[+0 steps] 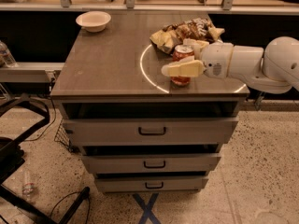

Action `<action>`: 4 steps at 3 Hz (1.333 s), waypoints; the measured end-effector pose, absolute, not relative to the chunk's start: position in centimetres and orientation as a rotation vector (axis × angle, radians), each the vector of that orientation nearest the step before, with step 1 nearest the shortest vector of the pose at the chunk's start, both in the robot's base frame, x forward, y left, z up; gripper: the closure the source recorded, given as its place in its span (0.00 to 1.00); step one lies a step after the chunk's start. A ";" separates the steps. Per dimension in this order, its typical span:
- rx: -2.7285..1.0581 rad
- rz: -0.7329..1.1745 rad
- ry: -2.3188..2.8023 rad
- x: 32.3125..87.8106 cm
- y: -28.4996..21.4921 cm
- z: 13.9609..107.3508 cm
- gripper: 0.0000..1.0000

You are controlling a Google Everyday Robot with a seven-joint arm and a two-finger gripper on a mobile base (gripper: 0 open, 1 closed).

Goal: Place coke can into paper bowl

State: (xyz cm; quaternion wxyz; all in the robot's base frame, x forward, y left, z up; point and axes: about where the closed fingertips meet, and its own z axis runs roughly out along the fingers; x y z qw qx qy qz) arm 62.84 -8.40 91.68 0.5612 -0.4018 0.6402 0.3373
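The red coke can (182, 53) stands upright on the right part of the table top, just in front of a snack bag. My gripper (177, 56) reaches in from the right and is open, with one cream finger (183, 69) across the can's near side and the other behind it, so the can stands between them. The cream-white paper bowl (93, 21) sits empty at the table's far left corner, well away from the can and the gripper.
The brown-and-yellow snack bag (187, 31) lies crumpled behind the can. The table is a grey drawer cabinet (105, 66) with a white circle marked on its top. A counter edge runs behind it. Black chair parts (18, 125) and cables lie on the floor at left.
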 end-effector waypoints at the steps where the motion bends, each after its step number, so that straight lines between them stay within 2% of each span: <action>1: -0.950 0.798 1.506 62.8 -8.1 91.7 0.40; 3: -0.960 0.807 1.501 62.8 -7.4 91.8 1.00; 4: -0.961 0.808 1.501 62.8 -7.3 91.8 1.00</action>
